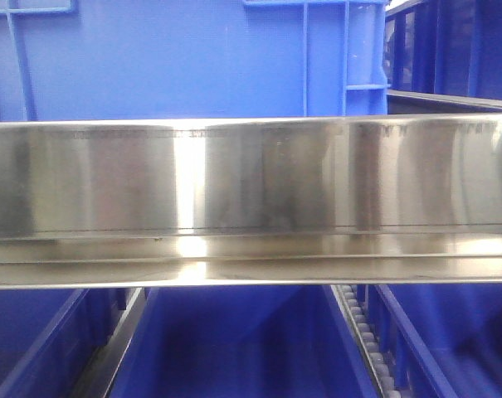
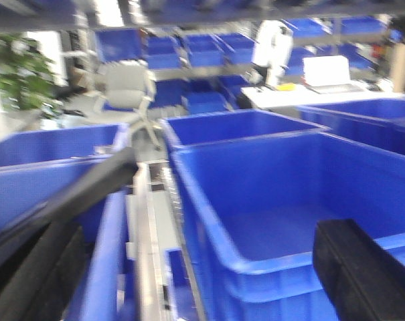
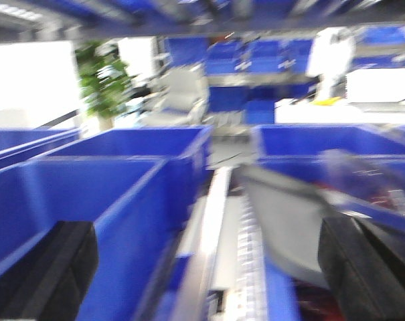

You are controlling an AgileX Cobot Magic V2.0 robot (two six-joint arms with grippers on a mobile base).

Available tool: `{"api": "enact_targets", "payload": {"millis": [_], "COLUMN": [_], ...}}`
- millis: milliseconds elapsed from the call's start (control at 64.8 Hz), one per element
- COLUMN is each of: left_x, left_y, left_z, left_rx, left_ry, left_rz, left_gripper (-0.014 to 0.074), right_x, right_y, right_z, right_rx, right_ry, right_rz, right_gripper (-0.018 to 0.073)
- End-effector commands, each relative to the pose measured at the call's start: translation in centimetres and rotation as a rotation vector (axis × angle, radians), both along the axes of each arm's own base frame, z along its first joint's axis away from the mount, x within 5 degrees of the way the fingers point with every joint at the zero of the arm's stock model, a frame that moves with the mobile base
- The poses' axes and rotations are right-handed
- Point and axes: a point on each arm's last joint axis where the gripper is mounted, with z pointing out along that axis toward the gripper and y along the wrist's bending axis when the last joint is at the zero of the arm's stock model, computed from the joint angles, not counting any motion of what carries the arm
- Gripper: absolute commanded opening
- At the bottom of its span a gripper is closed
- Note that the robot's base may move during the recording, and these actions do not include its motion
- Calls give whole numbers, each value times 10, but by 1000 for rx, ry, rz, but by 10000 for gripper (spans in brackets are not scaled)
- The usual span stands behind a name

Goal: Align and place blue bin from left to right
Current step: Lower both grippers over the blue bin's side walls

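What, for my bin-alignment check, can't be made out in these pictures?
Front view: the steel rail hides the blue bin's lower wall; the frame edge cuts its top.
Left wrist view: mild blur leaves the background shelves readable.
Right wrist view: heavy blur; the grey shape is unidentifiable.

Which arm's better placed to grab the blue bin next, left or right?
Probably left. The left gripper is open, with the near rim of the blue bin right ahead of it. The right gripper, also open, is centred on the metal rail between bins, and its view is blurred.
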Motion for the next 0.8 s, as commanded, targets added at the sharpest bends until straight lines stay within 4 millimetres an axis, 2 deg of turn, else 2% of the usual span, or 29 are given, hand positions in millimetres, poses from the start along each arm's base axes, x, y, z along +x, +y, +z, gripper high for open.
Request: {"api": "enact_targets", "payload": {"millis": [0, 216, 355, 479, 618, 787], "left_x": [12, 53, 86, 120, 154, 196], "left_y": [-5, -23, -33, -42, -51, -55], "left_z": [7, 28, 40, 49, 61, 57], "left_rx": [7, -26, -22, -17, -8, 20], "left_ry": [26, 135, 268, 379, 480, 662], "left_rz": [-29, -95, -97, -93, -74, 15], "left_gripper": [599, 599, 599, 599, 599, 599], "right_x": [11, 52, 86, 123, 158, 198], "right_y": [7, 32, 49, 61, 69, 75], "right_z": [10, 39, 48, 52, 61, 67], "right_rx": [-25, -55, -104, -200, -177, -167], "right_ry": [19, 97, 212, 336, 416, 519], "right_rz": [67, 220, 270, 263, 223, 141], "right_gripper": [570, 570, 570, 570, 570, 570]}}
